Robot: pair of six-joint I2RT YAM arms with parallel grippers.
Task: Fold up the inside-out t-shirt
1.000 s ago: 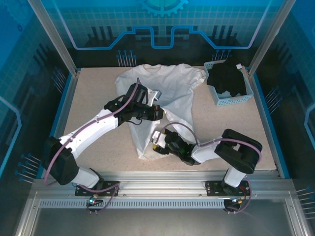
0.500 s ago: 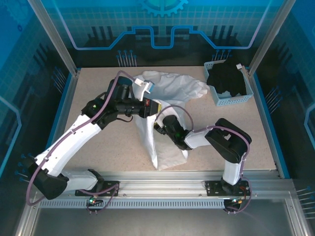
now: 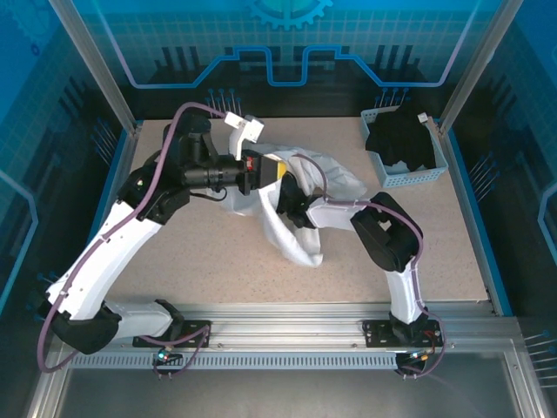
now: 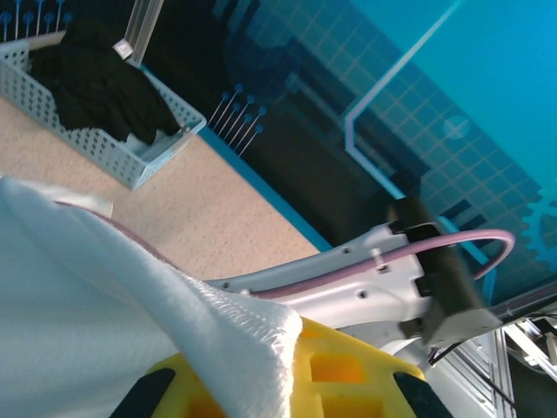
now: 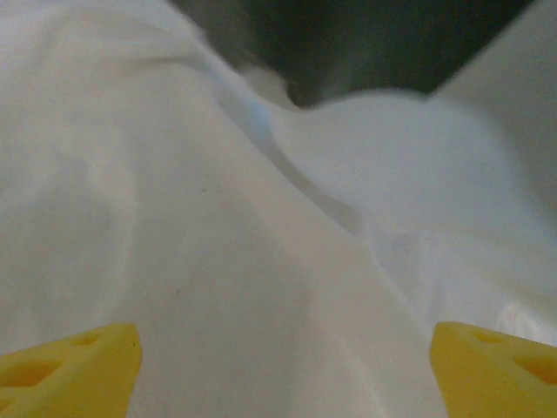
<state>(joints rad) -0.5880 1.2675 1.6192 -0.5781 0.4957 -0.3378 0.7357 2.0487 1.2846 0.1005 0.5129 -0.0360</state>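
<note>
My left gripper [image 3: 277, 169] is pressed together on a fold of the white t-shirt [image 3: 303, 246], and in my left wrist view the cloth drapes over one yellow finger. The rest lies crumpled at the middle of the table [image 3: 174, 252], one end trailing toward my bases. My right gripper [image 5: 278, 373] sits against the cloth just beside the left one, its yellow fingers [image 5: 70, 364] spread wide with nothing pinched between them. The blue basket [image 3: 409, 177] in the far right corner, near the shirt's far edge, holds the black garment [image 3: 400, 139].

Pale basket [image 3: 409, 178], black garment [image 3: 400, 139] inside, speckled tabletop [image 3: 187, 252]
</note>
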